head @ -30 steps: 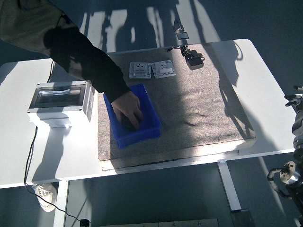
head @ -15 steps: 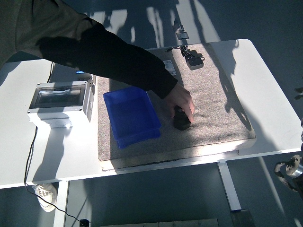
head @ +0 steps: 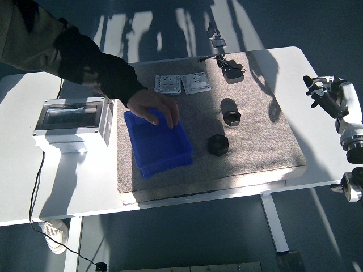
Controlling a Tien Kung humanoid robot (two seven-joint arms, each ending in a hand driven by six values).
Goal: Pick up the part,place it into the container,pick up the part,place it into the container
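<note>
My right hand [head: 322,90] hovers at the table's [head: 317,73] right edge, fingers spread, empty. Person's hand [head: 154,107] rests on the blue bin [head: 159,144]; two black parts [head: 218,145] lie on the mat [head: 255,136].

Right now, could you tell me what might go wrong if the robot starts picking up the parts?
The person's hand rests over the blue bin, so a drop there could hit it. The two black parts lie close together; grasping one may knock the other. The right hand hangs off the table's right edge, a long reach across.
</note>
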